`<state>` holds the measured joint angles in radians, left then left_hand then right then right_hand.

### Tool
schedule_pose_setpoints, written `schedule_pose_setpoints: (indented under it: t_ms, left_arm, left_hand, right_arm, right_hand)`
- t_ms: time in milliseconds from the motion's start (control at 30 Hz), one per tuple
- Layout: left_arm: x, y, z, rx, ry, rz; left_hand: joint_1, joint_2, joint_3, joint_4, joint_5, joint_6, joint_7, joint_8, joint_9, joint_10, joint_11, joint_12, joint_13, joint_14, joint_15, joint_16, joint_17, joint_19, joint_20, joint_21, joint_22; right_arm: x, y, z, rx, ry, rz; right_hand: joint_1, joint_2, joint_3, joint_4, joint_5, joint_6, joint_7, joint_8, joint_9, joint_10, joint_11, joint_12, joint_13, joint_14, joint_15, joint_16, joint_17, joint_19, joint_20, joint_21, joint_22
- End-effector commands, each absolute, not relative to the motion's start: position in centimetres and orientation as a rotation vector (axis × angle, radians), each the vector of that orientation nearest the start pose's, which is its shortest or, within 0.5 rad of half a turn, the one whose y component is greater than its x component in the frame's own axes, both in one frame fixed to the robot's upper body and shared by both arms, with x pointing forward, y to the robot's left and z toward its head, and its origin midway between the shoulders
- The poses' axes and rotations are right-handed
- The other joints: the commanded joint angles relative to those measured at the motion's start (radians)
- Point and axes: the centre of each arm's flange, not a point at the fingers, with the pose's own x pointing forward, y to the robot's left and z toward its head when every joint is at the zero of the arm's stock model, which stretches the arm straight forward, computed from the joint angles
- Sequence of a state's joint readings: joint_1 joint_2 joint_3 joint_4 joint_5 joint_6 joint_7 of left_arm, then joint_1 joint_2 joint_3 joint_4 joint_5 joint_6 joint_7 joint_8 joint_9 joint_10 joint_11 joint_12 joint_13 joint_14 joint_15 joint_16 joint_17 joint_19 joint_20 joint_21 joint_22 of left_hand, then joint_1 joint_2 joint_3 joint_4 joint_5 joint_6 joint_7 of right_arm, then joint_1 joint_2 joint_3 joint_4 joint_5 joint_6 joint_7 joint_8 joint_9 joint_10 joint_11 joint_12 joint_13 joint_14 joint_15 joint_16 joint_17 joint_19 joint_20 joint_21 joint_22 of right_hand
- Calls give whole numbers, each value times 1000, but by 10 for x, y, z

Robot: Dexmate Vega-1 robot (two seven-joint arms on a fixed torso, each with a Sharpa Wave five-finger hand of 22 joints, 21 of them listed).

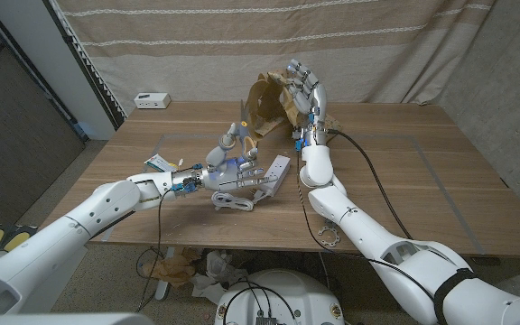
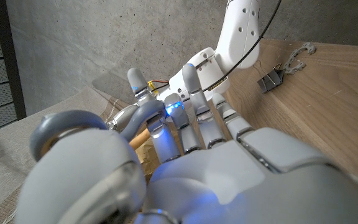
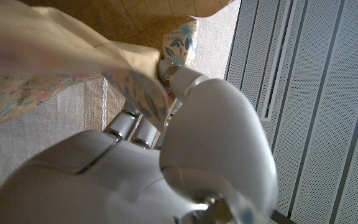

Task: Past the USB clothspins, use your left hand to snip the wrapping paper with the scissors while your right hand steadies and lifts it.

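Two robot hands over one wooden tabletop (image 1: 404,171). The right robot hand (image 1: 303,90) is raised above the far middle of the tabletop, fingers upward, holding one crumpled sheet of brown wrapping paper (image 1: 264,104) off the surface; the paper hangs to its left. The left robot hand (image 1: 228,171) sits lower, near the tabletop's centre, fingers clamped on one pair of scissors (image 1: 240,134), whose blades point up toward the paper's lower edge.

One white power strip (image 1: 276,173) lies just beside the left robot hand, with one coiled white cable (image 1: 233,203) in front of it. One small white box (image 1: 152,99) rests at the far left corner. One small metal ring-shaped piece (image 1: 329,236) lies at the near edge by the right arm.

The left wrist view adds what the head view does not: one grey scissor handle loop (image 2: 58,127) around the thumb, a blue light on the fingers, and one black binder clip (image 2: 270,79) on the wood. The right wrist view shows the paper's floral-printed side (image 3: 182,40) pinched at the fingertips.

Surface: brown wood grain with faint tape outlines. Room: one striped beige curtain (image 1: 242,36) behind, a grey panel to the left, and crumpled scraps on the floor below the near edge.
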<state>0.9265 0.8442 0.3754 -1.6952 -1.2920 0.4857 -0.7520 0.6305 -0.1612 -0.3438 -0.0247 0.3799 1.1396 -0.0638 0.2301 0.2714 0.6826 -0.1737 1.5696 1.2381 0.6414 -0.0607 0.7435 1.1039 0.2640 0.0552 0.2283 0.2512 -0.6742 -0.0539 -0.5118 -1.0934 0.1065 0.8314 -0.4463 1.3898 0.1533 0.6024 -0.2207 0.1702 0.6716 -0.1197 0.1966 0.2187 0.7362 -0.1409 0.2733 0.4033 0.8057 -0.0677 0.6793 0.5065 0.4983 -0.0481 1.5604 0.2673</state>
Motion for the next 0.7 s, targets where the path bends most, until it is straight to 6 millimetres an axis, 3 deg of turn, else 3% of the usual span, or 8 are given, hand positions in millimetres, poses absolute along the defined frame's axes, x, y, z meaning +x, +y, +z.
schedule_pose_setpoints:
  t_ms: [33,700]
  left_arm:
    - [538,221,-59,-285,27,-1247]
    - [538,217,-65,-340,38,-1268]
  left_hand:
    - [-1,4,-2,-5,5,4,54,6,6,8,-29,3,2,6,-137,4,3,-7,0,4,0]
    - [-3,5,-2,-3,6,4,50,5,5,10,-29,3,2,8,-138,3,2,-8,-1,4,0]
  right_arm:
    - [594,-93,54,195,-1173,108]
    - [593,-89,56,200,-1202,209]
  right_hand:
    - [18,50,111,121,8,-2,4,2,1,8,-4,-4,-1,189,-162,112,37,5,-163,6,3]
    - [22,53,114,124,8,-11,-3,-1,2,4,-17,-21,-14,185,-163,101,26,6,-164,2,1]
